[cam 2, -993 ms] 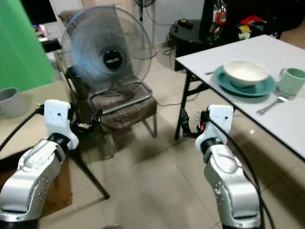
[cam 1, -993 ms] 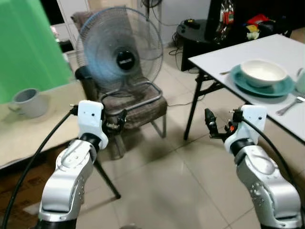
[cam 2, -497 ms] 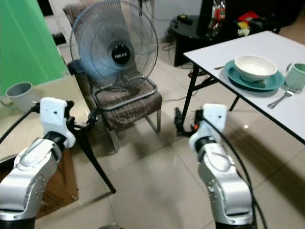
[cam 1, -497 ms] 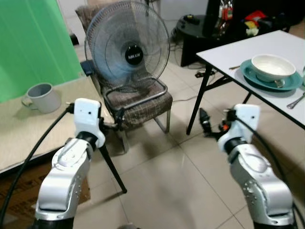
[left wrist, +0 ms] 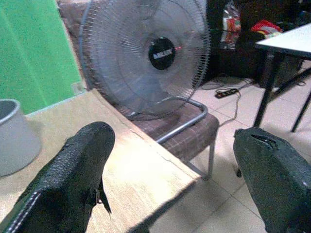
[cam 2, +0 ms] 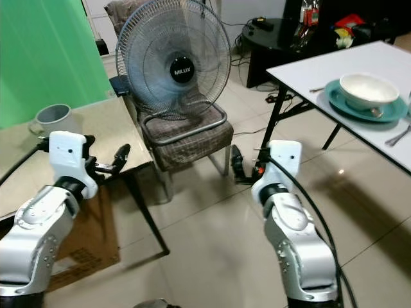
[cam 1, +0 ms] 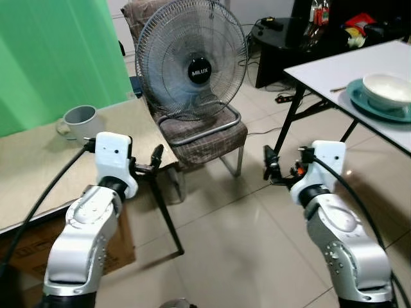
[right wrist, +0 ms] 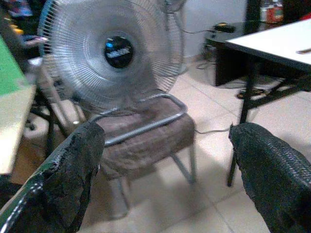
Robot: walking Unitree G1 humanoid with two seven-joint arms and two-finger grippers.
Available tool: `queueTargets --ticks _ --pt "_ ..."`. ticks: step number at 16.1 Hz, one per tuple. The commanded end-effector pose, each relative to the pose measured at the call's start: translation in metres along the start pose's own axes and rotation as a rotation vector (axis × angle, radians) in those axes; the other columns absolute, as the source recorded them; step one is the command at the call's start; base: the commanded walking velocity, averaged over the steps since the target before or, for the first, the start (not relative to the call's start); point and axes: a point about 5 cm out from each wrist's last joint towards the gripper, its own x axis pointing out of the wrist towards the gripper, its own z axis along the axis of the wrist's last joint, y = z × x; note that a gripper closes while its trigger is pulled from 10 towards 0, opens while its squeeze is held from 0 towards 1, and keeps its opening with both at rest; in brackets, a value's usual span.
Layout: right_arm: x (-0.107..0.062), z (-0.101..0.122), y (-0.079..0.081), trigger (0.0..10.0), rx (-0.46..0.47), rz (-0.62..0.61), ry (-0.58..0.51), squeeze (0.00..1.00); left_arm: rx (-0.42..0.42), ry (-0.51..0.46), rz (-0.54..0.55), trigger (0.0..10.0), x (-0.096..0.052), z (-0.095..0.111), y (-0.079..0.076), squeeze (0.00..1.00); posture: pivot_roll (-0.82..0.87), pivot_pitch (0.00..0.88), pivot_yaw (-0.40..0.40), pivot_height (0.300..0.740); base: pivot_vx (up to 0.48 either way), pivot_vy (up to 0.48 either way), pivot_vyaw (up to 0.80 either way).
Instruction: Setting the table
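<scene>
Sitting on the white counter (cam 2: 308, 64) at the robot's right, one white bowl (cam 2: 367, 90) rests in one teal plate (cam 2: 340, 106); a utensil (cam 2: 398, 136) lies just beside the plate at the picture's edge, its long axis slanting away from the near edge, though which end points where cannot be told. A thin stick-like thing (cam 1: 339, 88) lies on the left side of the plate.

On the robot's left stands a second, beige counter (cam 1: 38, 167), with one grey mug (cam 1: 79, 122) on it, upright, handle toward the green screen (cam 1: 58, 58).

Between the two counters is one chair (cam 1: 205, 131) with a brown seat, and one fan (cam 1: 191, 61) stands on it, its grille facing the robot.

Both arms are raised in front. The left gripper (cam 1: 155, 158) hovers at the beige counter's corner, fingers (left wrist: 73, 179) spread wide with nothing between them. The right gripper (cam 1: 268, 165) hangs over the tiled floor (cam 1: 244, 244), well apart from the white counter, fingers (right wrist: 73, 174) also wide and empty.

A black round table (cam 2: 270, 32) with clutter stands further back.
</scene>
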Motion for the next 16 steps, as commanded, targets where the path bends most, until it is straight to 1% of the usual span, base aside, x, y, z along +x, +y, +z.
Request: queueTargets --ticks 1,11,16 --pt "0.0004 0.0023 0.0013 10.0 0.007 0.005 -0.006 1.00 0.009 0.002 -0.001 10.0 -0.0001 0.0022 0.0014 1.00 0.09 0.000 0.067 0.740 0.000 0.281 0.00" --pt "-0.0015 -0.0007 0.0040 10.0 0.022 0.017 0.006 1.00 0.015 0.012 -0.012 10.0 -0.0029 0.0015 0.0013 1.00 0.09 0.000 0.073 0.740 0.000 0.288 0.00" --pt "0.0005 0.0000 0.0044 10.0 0.022 0.022 0.006 1.00 0.018 0.011 -0.011 10.0 -0.0016 0.0027 0.0016 1.00 0.09 0.000 0.072 0.740 0.000 0.289 0.00"
